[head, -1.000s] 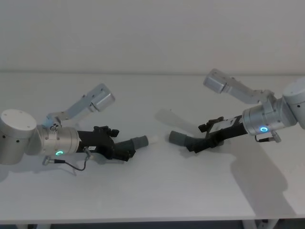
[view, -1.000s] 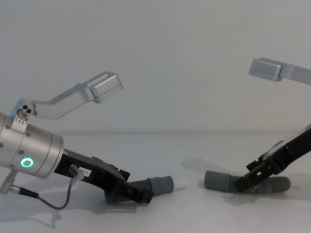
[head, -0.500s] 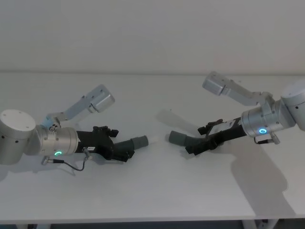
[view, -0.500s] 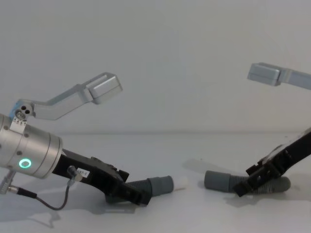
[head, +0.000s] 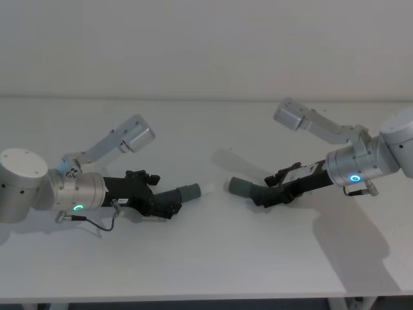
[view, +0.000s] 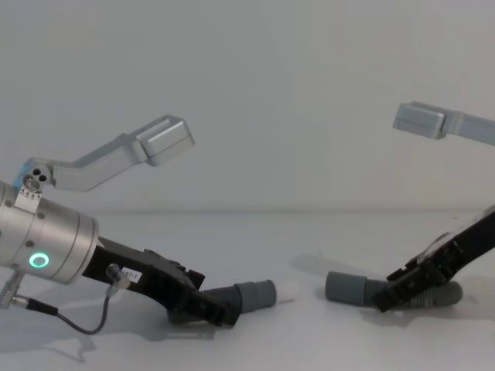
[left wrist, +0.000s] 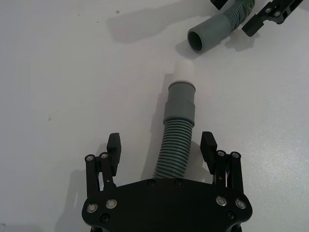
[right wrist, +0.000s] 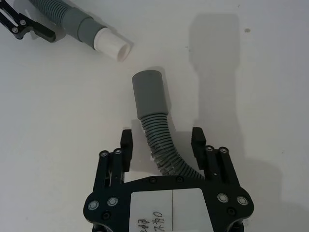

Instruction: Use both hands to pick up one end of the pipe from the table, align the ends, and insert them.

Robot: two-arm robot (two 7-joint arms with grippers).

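The straight pipe piece (head: 184,193) lies on the white table (head: 206,258), its white plug tip (left wrist: 183,72) pointing at the curved piece's open cuff (head: 240,186), a small gap apart. My left gripper (left wrist: 161,141) is low over the table and open, a finger on each side of the straight piece's corrugated part without touching it. My right gripper (right wrist: 162,137) is also open and straddles the corrugated bend of the curved piece (right wrist: 155,121). From the chest, the left gripper (view: 220,313) and right gripper (view: 390,297) both sit at table height.
A plain white wall stands behind the table. The table's front edge (head: 193,298) runs along the bottom of the head view. Bare surface lies around both pipe pieces.
Both grippers have sunk a little closer to the table around their pipe pieces, the right one more. The pipe pieces have not moved.
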